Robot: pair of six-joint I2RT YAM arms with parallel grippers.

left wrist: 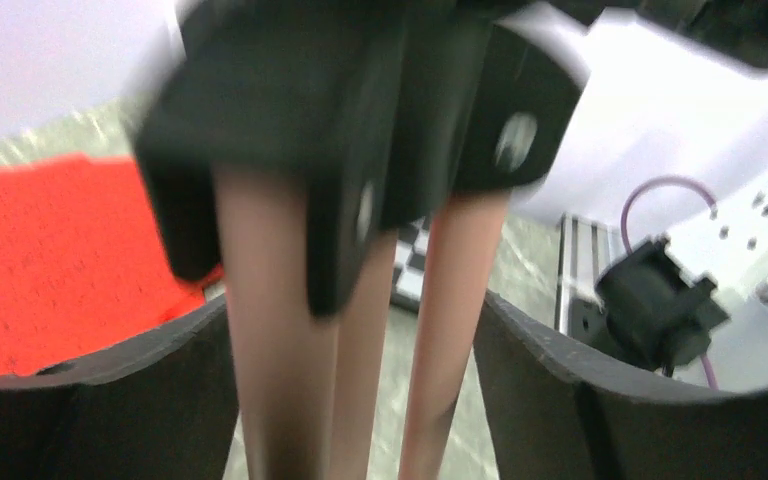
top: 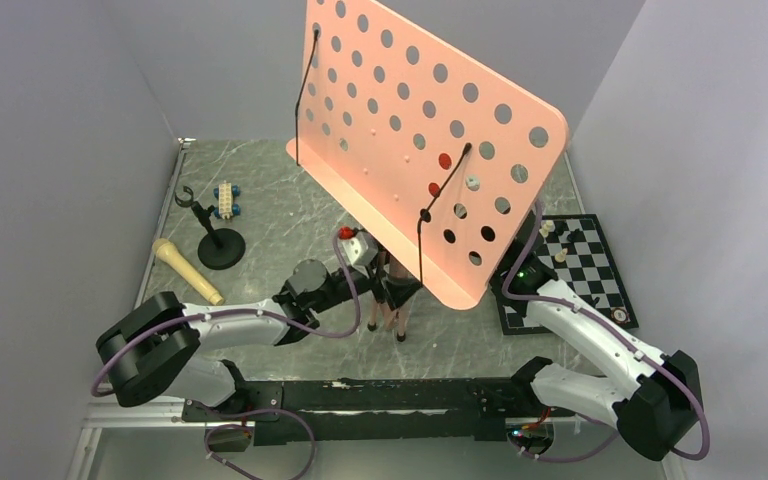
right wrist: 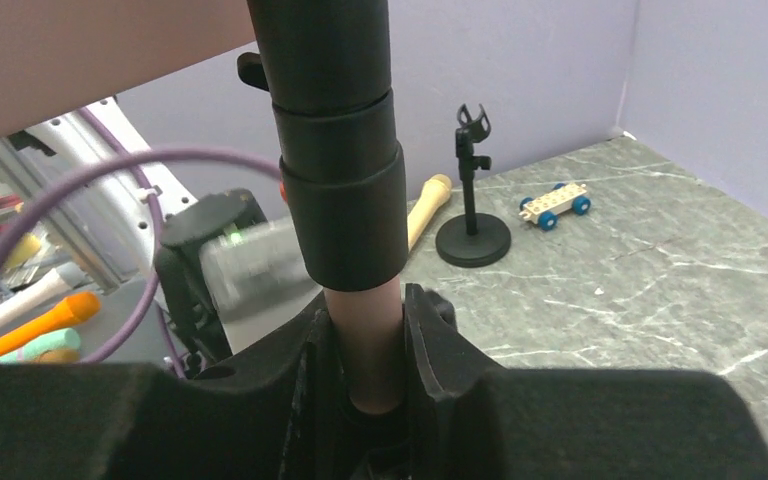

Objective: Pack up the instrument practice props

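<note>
1. Pale lilac walls point(top: 60, 100) close in three sides of a grey marbled worktop point(top: 280, 200).
2. At centre stands the pink music stand point(top: 410, 120). Its perforated desk is tilted and fills the middle of my top view, and its tripod legs point(left wrist: 270, 350) are set on the worktop just beyond the arm bases.
3. On the near left, my left arm point(top: 210, 335) reaches in to the foot of the stand. The left tool point(left wrist: 355, 390) has its fingers wide apart on either side of the pink legs, below the black hub point(left wrist: 360, 120). I cannot tell whether the pads press the legs or only flank them.
4. On the near right, my right arm point(top: 600, 350) reaches in under the desk. The right tool point(right wrist: 375, 350) is clamped on the stand's pink shaft, just below the black collar point(right wrist: 345, 200).
5. At the right, beside the stand, a chessboard point(top: 580, 270) with pieces lies flat.
6. On the far side of the legs, the red cloth bag lies flat on the worktop, under the desk.
7. At the left, the beige microphone point(top: 188, 270) lies on its side, well apart from the stand.
8. Just beyond it, the black mic stand point(top: 218, 240) is upright on its round base.
9. Farther back sits a toy block car point(top: 226, 198).
</note>
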